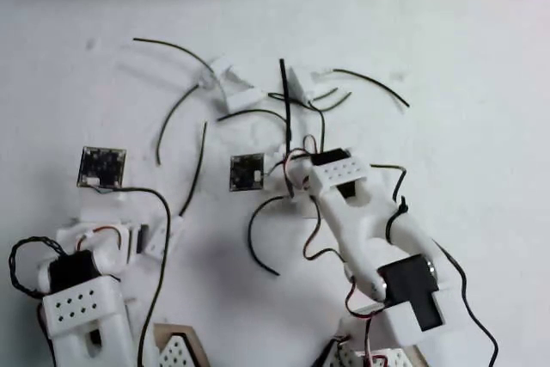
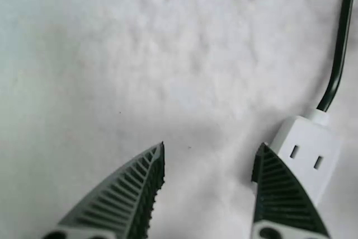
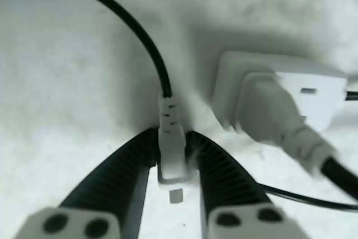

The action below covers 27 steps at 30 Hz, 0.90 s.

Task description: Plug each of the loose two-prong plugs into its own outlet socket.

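Right gripper point(image 3: 172, 134) pinching white two-prong plug point(image 3: 170, 155) near table point(image 1: 481, 83) middle, not yet inserted. Second plug point(image 3: 268, 116) beside it sitting in outlet socket point(image 3: 316, 88). Left gripper point(image 2: 211, 148) gaping empty, free socket point(image 2: 307, 152) lying beside it near front-left corner.

A small dark square board point(image 1: 101, 167) was mounted on the left arm above the white table point(image 1: 481, 58), a second board point(image 1: 247, 172) on the right arm nearer the middle.
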Available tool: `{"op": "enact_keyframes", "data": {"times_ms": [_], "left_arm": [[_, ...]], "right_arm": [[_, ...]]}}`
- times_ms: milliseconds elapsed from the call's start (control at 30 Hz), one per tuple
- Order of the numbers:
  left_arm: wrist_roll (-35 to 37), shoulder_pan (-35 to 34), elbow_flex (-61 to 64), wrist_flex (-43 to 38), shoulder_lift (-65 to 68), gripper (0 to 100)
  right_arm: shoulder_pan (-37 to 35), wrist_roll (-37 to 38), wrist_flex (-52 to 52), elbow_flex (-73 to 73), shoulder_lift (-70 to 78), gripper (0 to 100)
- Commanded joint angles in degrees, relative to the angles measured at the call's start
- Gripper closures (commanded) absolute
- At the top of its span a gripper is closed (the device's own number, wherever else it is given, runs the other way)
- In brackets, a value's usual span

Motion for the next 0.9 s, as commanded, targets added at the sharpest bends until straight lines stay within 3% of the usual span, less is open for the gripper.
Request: {"op": "enact_keyframes", "data": {"times_ms": [0, 133, 400, 733, 867], "left_arm": [[-0.6, -0.2, -0.2, -1.1, -0.7, 74], [-0.6, -0.2, -0.2, -1.1, -0.7, 74], [-0.6, -0.2, -0.2, -1.1, -0.7, 74], [-0.6, -0.2, -0.2, -1.1, -0.7, 74], [-0.6, -0.2, -0.2, -1.1, -0.7, 74]], "right_arm": [[0.0, 0.2, 6.0, -1.5, -5.5, 98.1], [0.7, -2.3, 15.1, -1.5, -13.6, 98.1], [3.4, -24.6, 26.0, 0.7, -21.4, 98.1], [-0.3, -35.7, 12.0, 10.2, -13.8, 97.4], [-1.2, -35.7, 12.1, 10.2, -9.5, 88.4]]}}
